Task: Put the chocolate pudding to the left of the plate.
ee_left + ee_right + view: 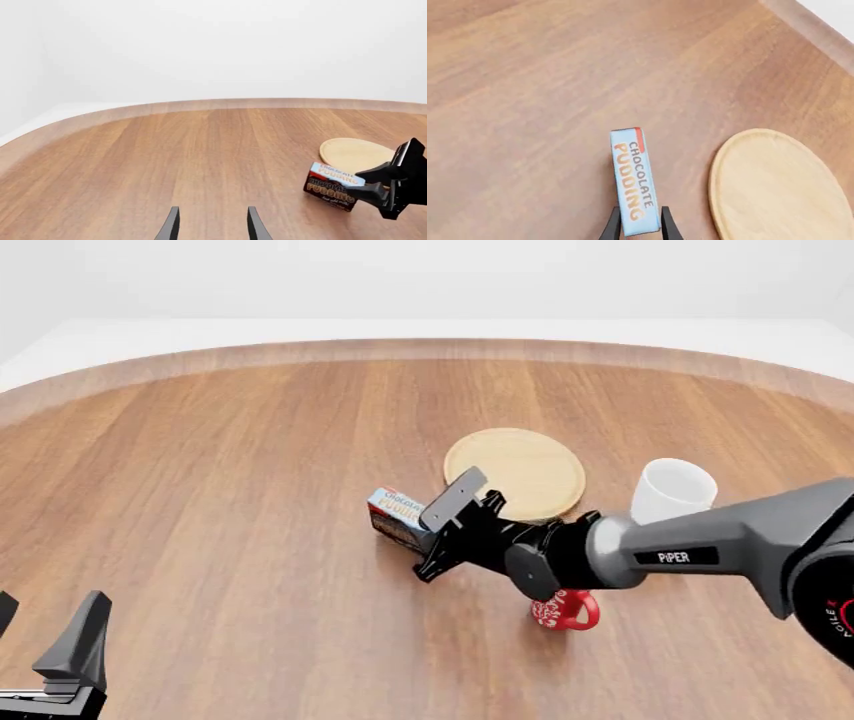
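Note:
The chocolate pudding (395, 515) is a small brown box with a light blue top, low at the table just left of the plate (515, 472), a flat round tan disc. My right gripper (430, 532) is shut on the box's near end. In the right wrist view the fingertips (613, 225) hug both sides of the pudding (635, 185), with the plate (780, 185) beside it. The left wrist view shows the pudding (331, 185), the plate (353, 154) and the right gripper (372, 182). My left gripper (51, 655) is open and empty at the near left, also seen in its own view (213, 227).
A white mug (674, 490) stands right of the plate. A red patterned mug (567, 610) stands nearer, partly hidden under the right arm. The wooden table (214, 490) has a curved far edge.

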Controlling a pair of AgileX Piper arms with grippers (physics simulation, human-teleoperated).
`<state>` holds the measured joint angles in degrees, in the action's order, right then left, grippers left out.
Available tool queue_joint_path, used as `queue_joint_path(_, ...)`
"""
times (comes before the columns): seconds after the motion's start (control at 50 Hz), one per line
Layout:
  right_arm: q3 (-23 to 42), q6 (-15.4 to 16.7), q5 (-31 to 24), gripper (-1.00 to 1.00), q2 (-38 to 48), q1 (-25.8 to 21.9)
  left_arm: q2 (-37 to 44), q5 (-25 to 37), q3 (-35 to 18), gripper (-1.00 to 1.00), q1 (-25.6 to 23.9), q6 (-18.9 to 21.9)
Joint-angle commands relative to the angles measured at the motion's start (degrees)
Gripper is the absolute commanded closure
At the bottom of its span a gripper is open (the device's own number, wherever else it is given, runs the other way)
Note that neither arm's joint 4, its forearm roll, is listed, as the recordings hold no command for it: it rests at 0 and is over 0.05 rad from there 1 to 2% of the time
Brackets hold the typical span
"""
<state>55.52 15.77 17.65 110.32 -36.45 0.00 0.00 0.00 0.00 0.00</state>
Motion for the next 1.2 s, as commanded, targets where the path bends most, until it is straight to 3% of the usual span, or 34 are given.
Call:
queue_joint_path(0.02, -3.4, -1.5, 0.7, 1.00, -4.5, -1.0, 0.0, 0.0, 0.0, -1.00, 0.0, 0.0)
queue_joint_path(0.42, -4.0, -1.3, -3.3, 1.00, -11.6, -1.9, 0.0, 0.0, 0.0, -1.00, 0.0, 0.0)
queue_joint_path(0.74, 8.2, -0.1, -11.3, 1.00, -9.0, 0.3, 0.0, 0.0, 0.0, -1.00, 0.0, 0.0)
queue_joint_path(1.04, 16.7, 2.2, -14.7, 1.00, -3.1, 1.4, 0.0, 0.0, 0.0, -1.00, 0.0, 0.0)
queue_joint_path(1.2, 22.2, 1.9, -15.9, 1.00, 1.3, 1.6, 0.0, 0.0, 0.0, -1.00, 0.0, 0.0)
